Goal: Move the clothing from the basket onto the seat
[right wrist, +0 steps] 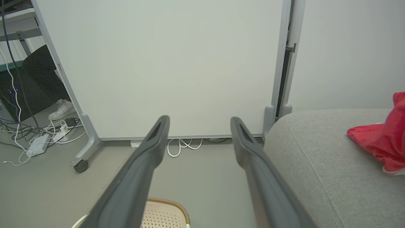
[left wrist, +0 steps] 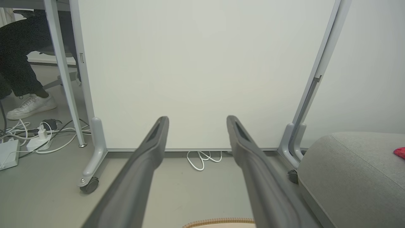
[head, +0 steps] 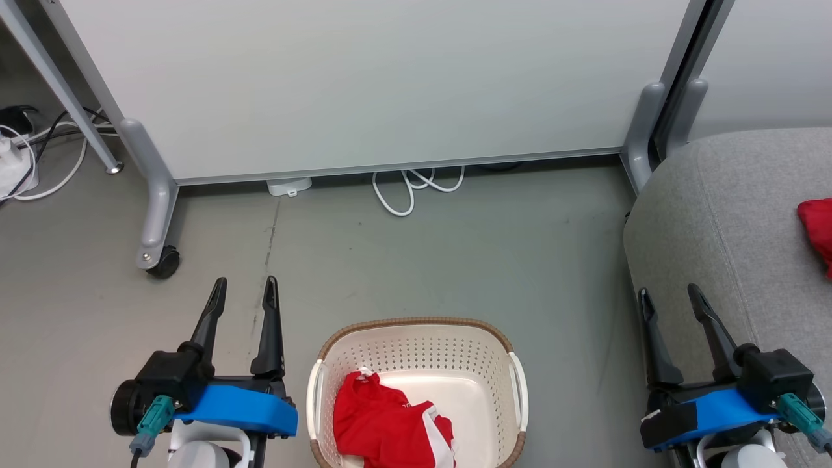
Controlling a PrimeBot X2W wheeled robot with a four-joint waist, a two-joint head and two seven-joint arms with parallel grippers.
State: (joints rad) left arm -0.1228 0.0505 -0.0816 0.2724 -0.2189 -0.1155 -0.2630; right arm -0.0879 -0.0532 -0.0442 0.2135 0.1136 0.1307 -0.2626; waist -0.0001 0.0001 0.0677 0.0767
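- Item: one bright red soft fabric garment with white stripe trim (head: pixel 383 422), lying crumpled inside the cream-white perforated plastic laundry basket with a brown woven-look rim (head: pixel 416 323), against the basket's left wall and near edge.
- Handling, as judged: light, limp and without stiffness; likely to sag, unfold and trail when lifted, and a hem could catch on the basket's rim. Not fragile, and the cloth looked easy to grip.
- Where to take hold, as judged: a raised fold on top of the heap, near the basket's middle, pinching several layers at once, not a loose edge.
- Appearance: vivid red, rumpled, a broad white stripe showing on the side facing the basket's right wall, a small white tab at its far tip.
- Companion item: a second red garment (head: pixel 818 227), lying on the light grey fabric-upholstered sofa (head: pixel 715 214), well to the right of the basket.
- Left gripper (head: pixel 245 283): just left of the basket, fingers spread, holding nothing.
- Right gripper (head: pixel 668 289): right of the basket at the sofa's edge, fingers spread, holding nothing.
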